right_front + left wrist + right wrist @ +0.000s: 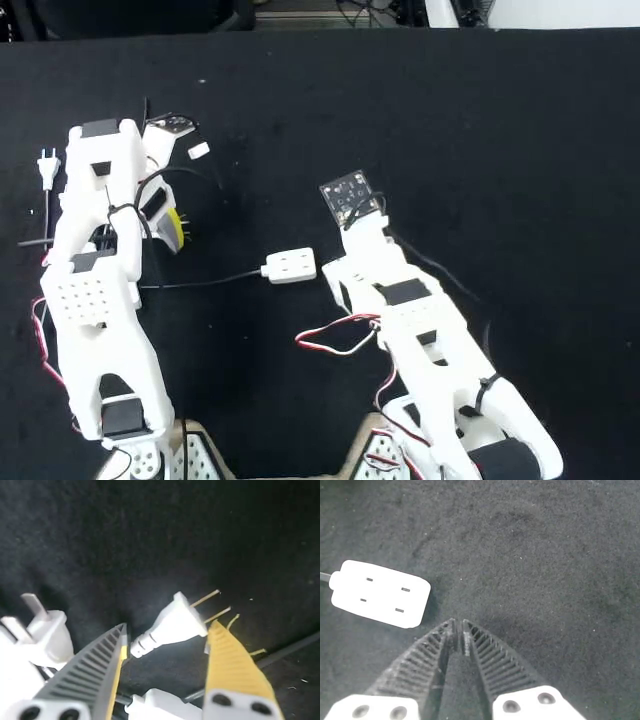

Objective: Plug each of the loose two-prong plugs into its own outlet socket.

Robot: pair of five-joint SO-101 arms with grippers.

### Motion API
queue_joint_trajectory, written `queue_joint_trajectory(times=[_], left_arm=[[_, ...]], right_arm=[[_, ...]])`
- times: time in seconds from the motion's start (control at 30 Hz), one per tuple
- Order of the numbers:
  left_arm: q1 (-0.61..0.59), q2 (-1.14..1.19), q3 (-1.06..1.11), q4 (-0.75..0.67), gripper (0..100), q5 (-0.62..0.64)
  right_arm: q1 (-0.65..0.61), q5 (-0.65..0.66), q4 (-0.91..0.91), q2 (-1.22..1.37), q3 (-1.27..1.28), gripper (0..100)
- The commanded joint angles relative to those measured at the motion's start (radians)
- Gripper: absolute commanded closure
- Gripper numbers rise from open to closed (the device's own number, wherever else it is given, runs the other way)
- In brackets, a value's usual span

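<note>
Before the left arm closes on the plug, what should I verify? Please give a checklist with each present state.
1. Left tool open: ok.
2. White plug lies between its fingers: ok.
3. Both prongs look straight: ok.
4. Outlet block sockets free: ok.
5. Right tool holds the block steady: not ok; it is shut, beside the block.
</note>
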Motion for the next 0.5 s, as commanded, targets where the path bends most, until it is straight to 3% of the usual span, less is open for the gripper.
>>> queue_joint_trajectory(times=[0.0, 0.13, 0.3, 0.47], left_arm=[[-0.012, -0.012, -0.056, -0.006, 86, -0.003], [-0.004, -0.012, -0.056, -0.006, 94, -0.003], [-0.005, -0.075, -0.05, -0.003, 95, -0.002], [0.013, -0.206, -0.056, 0.092, 95, -0.002]], right_arm=[[-0.008, 0.002, -0.02, -0.035, -0.007, 98.7], [-0.008, 0.002, -0.02, -0.035, -0.007, 98.7], [-0.008, 0.002, -0.02, -0.035, -0.007, 98.7], [-0.008, 0.002, -0.021, -0.035, -0.007, 98.7]])
